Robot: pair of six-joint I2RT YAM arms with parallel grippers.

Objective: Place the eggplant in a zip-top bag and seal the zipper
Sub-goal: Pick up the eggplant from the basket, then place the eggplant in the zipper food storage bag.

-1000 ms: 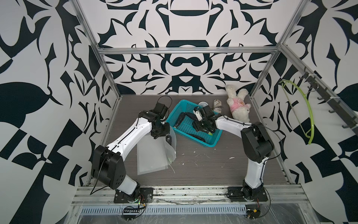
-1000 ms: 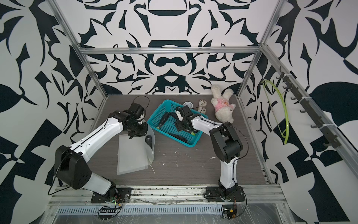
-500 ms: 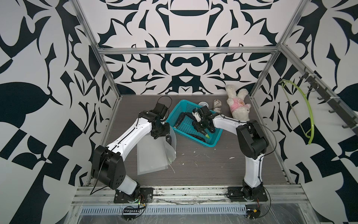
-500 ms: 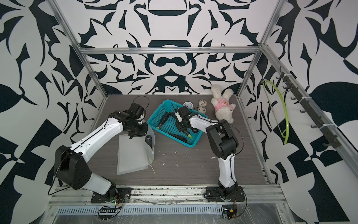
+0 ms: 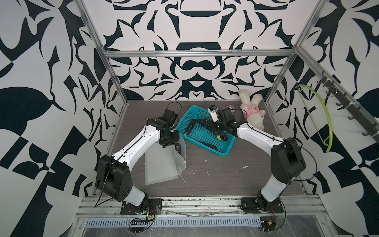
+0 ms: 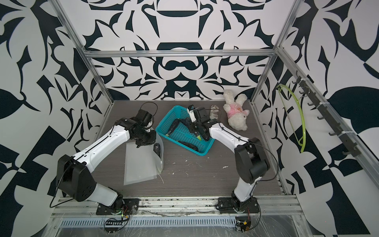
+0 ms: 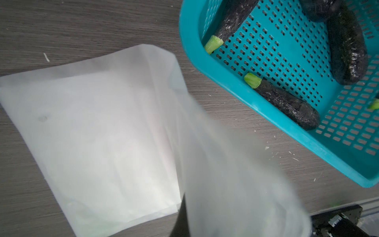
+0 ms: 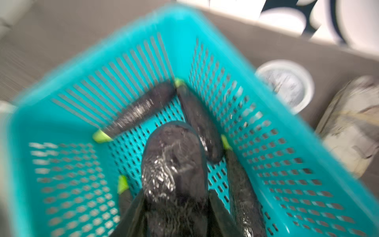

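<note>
Your right tool (image 8: 174, 207) has just clamped an eggplant (image 8: 172, 162) in the basket (image 7: 256, 104); left tool (image 5: 174, 144) keeps pinching the zip-top bag (image 5: 160, 168) open, ready.

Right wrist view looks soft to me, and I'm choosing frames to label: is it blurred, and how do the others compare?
Right wrist view: motion-blurred throughout, worst on the teal basket; the gripped eggplant shows bright glints. Left wrist view: basket sharp, but the lifted bag near the lens is out of focus. Both top views: sharp, evenly lit.
</note>
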